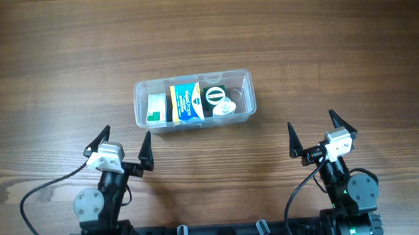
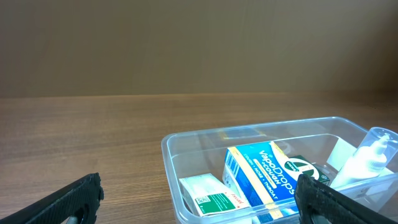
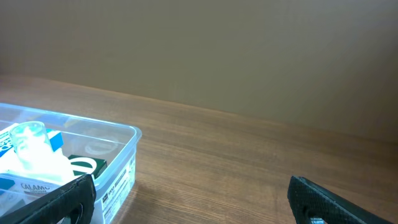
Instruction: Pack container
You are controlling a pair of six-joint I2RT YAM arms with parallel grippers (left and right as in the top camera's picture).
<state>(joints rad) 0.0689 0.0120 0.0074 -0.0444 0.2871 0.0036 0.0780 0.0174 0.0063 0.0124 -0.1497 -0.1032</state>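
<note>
The clear plastic container sits mid-table. Inside lie a white-and-green box, a blue-and-yellow drops box, a dark green box and a small white bottle with a clear cap. The container also shows in the left wrist view and the right wrist view. My left gripper is open and empty, near the container's front left. My right gripper is open and empty, off to the container's front right.
The wooden table spreads all around the container. The arm bases and black cables sit at the front edge.
</note>
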